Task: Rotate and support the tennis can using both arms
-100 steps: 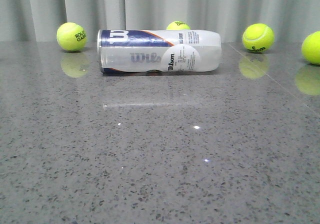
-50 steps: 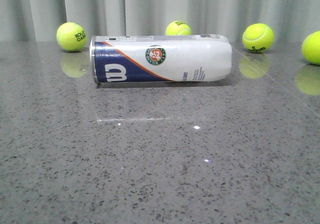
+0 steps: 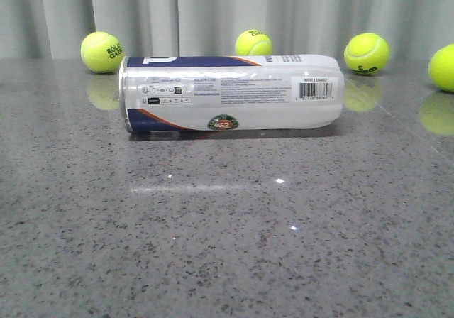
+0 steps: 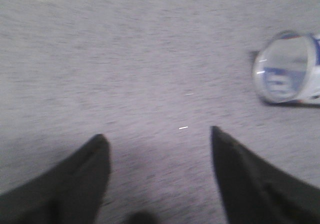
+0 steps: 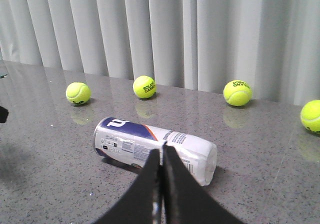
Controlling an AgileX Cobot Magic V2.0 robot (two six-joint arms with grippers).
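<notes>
tennis can (image 3: 230, 92) on its side, neither gripper touching

The tennis can (image 5: 150, 146) lies sidelong beyond the closed right end effector (image 5: 161, 156).

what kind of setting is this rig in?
Probably an indoor lab or demo bench: a polished grey speckled stone tabletop, pleated pale curtains as backdrop, and staged props only, a tennis can lying on its side and loose tennis balls.

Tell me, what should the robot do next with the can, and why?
Probably bring the open left gripper toward the near end of the tennis can. The can lies on its side, untouched, and the right gripper is shut.
</notes>
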